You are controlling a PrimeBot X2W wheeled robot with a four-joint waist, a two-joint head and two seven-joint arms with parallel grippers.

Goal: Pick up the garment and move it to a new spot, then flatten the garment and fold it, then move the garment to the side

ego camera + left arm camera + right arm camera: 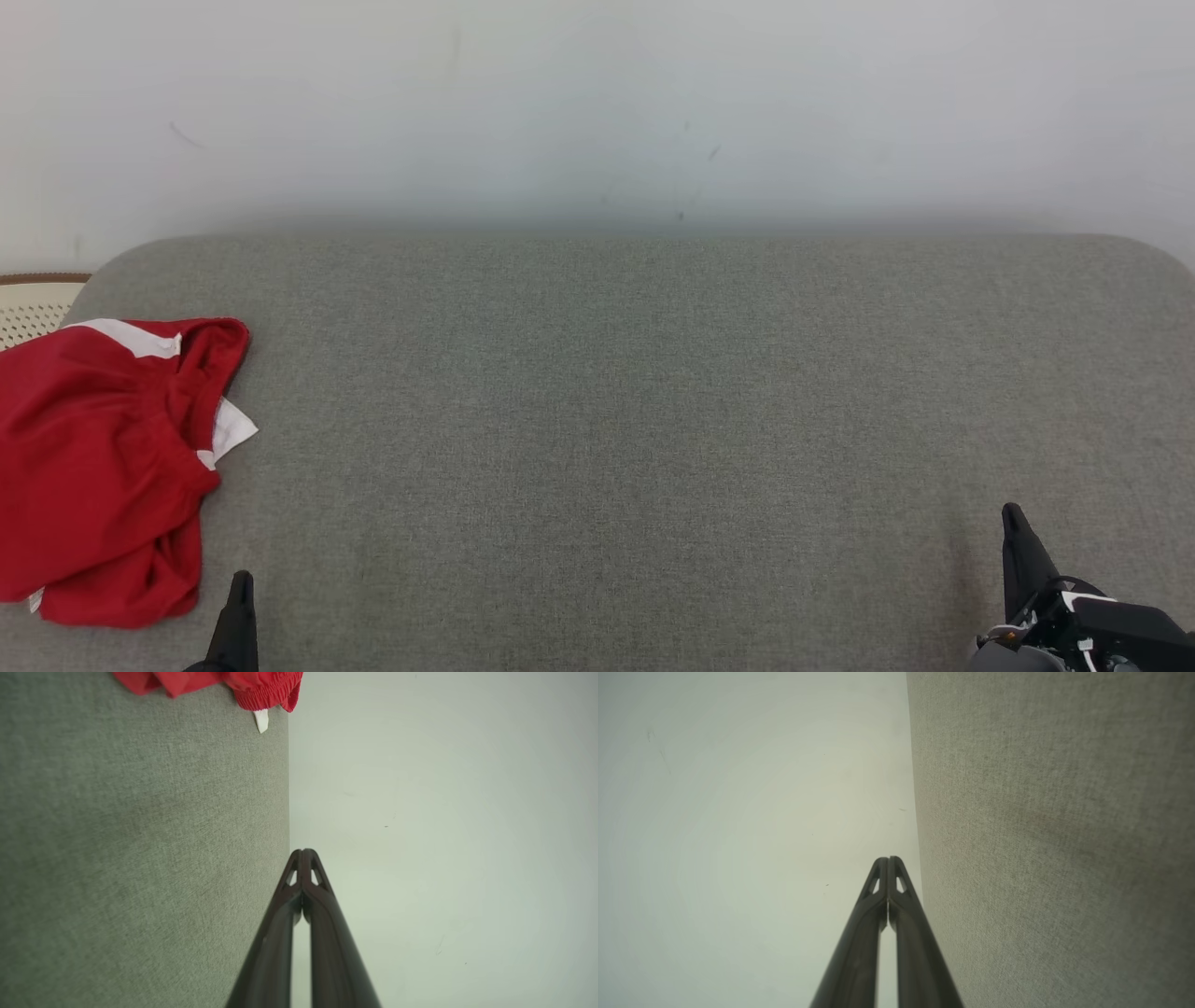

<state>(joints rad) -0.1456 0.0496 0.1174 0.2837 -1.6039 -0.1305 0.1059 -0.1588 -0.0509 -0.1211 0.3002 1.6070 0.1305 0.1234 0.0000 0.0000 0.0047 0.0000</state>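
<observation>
Red fabric garment with white trim (103, 467) lies bunched at far left of grey woven-fabric padded bench (653, 420), partly cut off by head view edge, just beside left pincer (241, 597).

Risk: shallow pinch takes one layer only and drags bundle out of shape. Bench's left edge is close, so outward push likely tips cloth off toward cream perforated object with brown rim (33, 308).

Both pincers closed, tips together, empty. Left low at bench's near edge, fingers pointing toward white wall (597, 112). Right pincer (1013, 523) likewise, well apart from garment.
</observation>
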